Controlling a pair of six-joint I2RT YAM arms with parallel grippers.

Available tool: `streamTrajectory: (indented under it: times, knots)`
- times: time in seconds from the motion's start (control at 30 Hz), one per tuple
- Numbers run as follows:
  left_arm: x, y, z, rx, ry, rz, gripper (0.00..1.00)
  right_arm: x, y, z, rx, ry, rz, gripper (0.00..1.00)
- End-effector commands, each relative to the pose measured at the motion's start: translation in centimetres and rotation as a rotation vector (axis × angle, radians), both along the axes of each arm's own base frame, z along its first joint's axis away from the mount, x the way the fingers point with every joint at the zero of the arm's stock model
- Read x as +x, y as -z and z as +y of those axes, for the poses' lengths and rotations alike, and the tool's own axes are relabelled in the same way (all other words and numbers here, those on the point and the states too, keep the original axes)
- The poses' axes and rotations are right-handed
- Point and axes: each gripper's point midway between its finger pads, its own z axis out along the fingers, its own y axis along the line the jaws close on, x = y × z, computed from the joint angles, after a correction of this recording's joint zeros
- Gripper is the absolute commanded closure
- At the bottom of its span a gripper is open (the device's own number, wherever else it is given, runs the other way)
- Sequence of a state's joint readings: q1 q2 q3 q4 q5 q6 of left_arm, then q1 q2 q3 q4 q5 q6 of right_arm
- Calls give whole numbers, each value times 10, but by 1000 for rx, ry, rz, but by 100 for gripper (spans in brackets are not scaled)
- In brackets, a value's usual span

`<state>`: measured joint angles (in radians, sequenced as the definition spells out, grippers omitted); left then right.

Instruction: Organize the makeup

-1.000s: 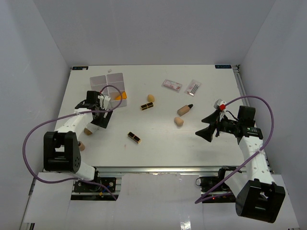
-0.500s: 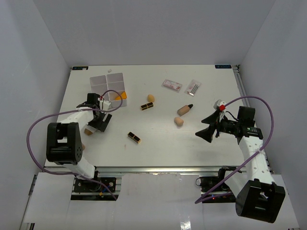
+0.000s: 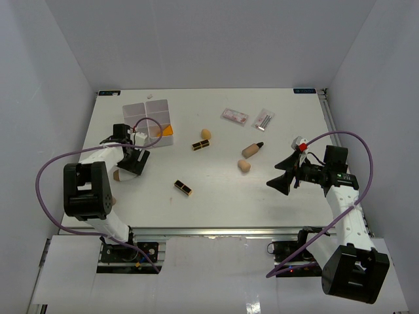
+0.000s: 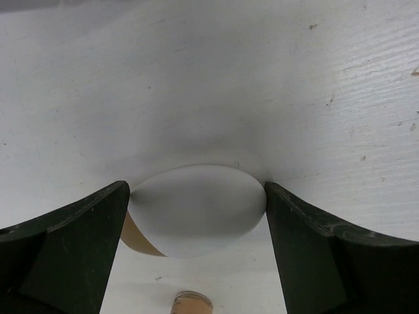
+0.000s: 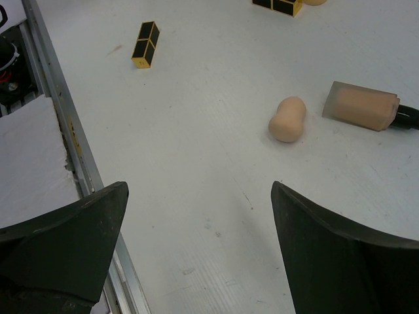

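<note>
- White compartmented box (image 3: pixel 145 112), far-left part of the table (image 3: pixel 294 137): only the orange white-capped tube (image 3: pixel 165 131) lies in it, in the near-right compartment. The other compartments look empty, so the sorting seems barely begun.
- Left to do, by my judgement, is nearly everything. Loose on the table are:
  - the tan black-capped bottle (image 3: pixel 251 150)
  - two clear packets (image 3: pixel 234 116) (image 3: pixel 264 119), near the far edge
  - two black-and-gold lipstick tubes (image 3: pixel 201 144) (image 3: pixel 183 188)
  - beige sponges mid-table (image 3: pixel 245 165) (image 3: pixel 206 133)
- Right gripper (image 3: pixel 280 180): it hangs over the right side of the table with its jaws spread wide and nothing between them. The bottle and one sponge lie ahead of it, close together.
- Left gripper (image 3: pixel 127 163): it is down at the table just near of the box, with its jaws wide. In its wrist view an egg-shaped sponge (image 4: pixel 196 210) fills the gap, its ends at the inner faces. I cannot tell whether they press it yet, since it looks unsquashed.
- Against the earlier frames:
  - The left arm has come down a little — its gripper now straddles the sponge that lay just beside it a second ago.
  - Its cable loop has shifted.
  - The right arm and every loose item sit where they were.
</note>
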<state>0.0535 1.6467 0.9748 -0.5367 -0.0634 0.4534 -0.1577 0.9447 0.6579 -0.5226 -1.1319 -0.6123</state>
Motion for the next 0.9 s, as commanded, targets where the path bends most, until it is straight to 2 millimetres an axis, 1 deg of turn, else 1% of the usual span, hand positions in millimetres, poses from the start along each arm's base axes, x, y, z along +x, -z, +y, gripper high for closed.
streamTrajectory:
  times: [0.0,0.33,0.47,0.6,0.67,0.87]
  knots:
    - [-11,7,0,-25,-8,16,6,4,-11,0,3,-13,-47,4]
    - [-17,0,-2,-48,-84,-2,7,2,-14,1,7,-18,-55,4]
    - [-19,-2,-5,-73,-109,21,6,2,-15,1,7,-20,-61,4]
    - [-22,-6,-12,-109,-117,26,6,1,-16,1,7,-21,-67,4]
    - [-21,-9,-21,-161,-118,22,6,1,-16,1,7,-21,-69,4]
    - [-17,-20,-32,-233,-185,18,8,1,-17,1,7,-22,-73,4]
